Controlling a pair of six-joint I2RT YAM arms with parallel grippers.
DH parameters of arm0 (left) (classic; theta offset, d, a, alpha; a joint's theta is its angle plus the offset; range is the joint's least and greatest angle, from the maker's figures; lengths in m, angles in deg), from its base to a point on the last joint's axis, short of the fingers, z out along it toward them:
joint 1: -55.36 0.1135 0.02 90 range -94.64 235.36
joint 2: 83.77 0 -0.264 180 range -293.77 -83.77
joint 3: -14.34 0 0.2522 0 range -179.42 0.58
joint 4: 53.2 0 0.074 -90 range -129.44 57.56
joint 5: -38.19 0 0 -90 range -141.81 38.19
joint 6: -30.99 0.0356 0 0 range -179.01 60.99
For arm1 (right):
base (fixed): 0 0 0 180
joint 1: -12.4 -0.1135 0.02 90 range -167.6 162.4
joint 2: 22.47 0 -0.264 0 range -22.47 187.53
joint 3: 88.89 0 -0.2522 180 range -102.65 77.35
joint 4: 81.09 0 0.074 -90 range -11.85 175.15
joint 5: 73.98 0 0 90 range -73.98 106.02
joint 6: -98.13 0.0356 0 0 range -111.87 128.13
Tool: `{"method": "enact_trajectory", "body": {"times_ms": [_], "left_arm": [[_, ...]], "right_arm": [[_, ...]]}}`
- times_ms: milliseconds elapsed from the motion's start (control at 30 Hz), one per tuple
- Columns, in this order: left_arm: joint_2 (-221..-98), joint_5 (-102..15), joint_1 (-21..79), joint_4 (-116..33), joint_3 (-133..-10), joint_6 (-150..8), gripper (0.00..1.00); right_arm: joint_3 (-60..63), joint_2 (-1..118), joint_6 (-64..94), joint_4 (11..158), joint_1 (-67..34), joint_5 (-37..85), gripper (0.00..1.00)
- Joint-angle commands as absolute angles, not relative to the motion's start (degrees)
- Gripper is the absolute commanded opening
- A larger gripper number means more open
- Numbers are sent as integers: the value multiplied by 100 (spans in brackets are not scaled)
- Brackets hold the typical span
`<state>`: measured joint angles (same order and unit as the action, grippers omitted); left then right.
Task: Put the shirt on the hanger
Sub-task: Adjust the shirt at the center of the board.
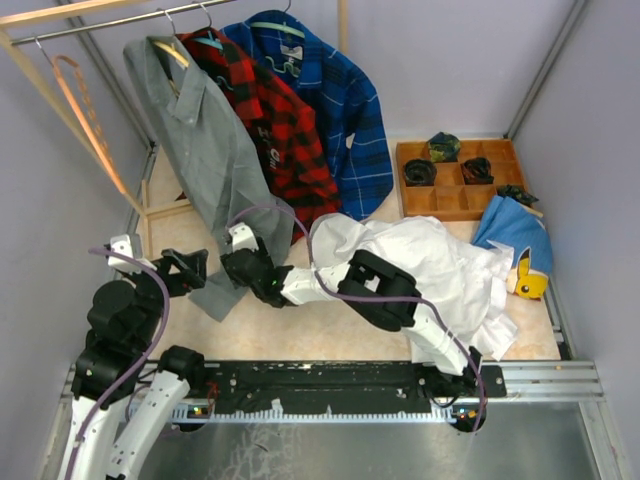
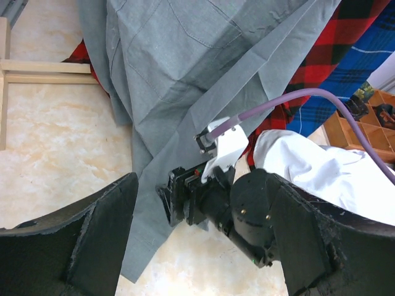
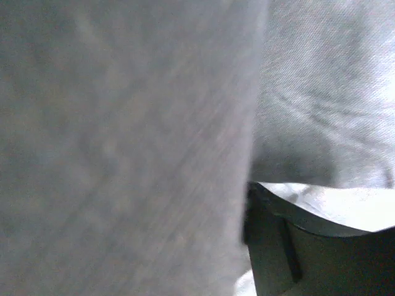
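Hanging grey shirt [image 1: 215, 150] hem against right gripper [image 1: 238, 268], grip unclear; left gripper [image 1: 198, 268] wide, just beside.

grey shirt [image 2: 203, 74] hanging, R claw [image 2: 176, 200] at its lower edge, L claw [image 2: 203, 182] spread wide, white shirt [image 2: 308, 166] right

On the rail [image 1: 100, 22] at the back left: the shirt [image 1: 210, 150] on the hanger [image 1: 172, 52], hem reaching the table [image 1: 330, 330]. To its right, overlapping: second hung shirt [image 1: 285, 130], then third hung shirt [image 1: 350, 110]. Back right on the table: compartment tray [image 1: 455, 205]. Before the tray: loose shirt [image 1: 440, 270]. Left end effector [image 1: 195, 270] just left of the shirt's hem, right end effector [image 1: 235, 268] just right of it.
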<state>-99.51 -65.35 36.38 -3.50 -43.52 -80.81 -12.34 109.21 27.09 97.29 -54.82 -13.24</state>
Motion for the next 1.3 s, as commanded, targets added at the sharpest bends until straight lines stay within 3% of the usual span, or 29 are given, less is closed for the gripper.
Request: {"method": "enact_trajectory", "body": {"times_ms": [0,167,233,367,467,633,767,1133,1267], "left_arm": [[-9839,-6633,3638,-500,-4308,-8047,90],[-9736,-6712,3632,-488,-4308,-8076,90],[-9666,-6758,3638,-454,-4321,-8104,90],[-9358,-6856,3638,-395,-4362,-8188,89],[-8992,-6858,3638,-496,-4265,-8118,89],[-8835,-6903,3638,-541,-4218,-8071,90],[-9060,-6804,3638,-495,-4259,-8087,89],[-9126,-6836,3647,-534,-4230,-8037,90],[-9166,-6841,3647,-530,-4238,-8045,90]], "right_arm": [[-1497,10988,2715,9435,-5634,-1483,52],[-1235,10621,2510,10402,-5634,-244,9],[-1331,10453,2409,10870,-5635,765,0],[-1930,10365,2719,11564,-5613,2682,0],[-1828,10325,3569,12716,-5445,3422,0],[-327,10343,5418,15082,-4786,3074,0],[765,9905,5135,14062,-4469,1882,0],[1328,7870,3531,10149,-4464,-850,95],[2039,6792,3575,9545,-4464,-1343,99]]}}
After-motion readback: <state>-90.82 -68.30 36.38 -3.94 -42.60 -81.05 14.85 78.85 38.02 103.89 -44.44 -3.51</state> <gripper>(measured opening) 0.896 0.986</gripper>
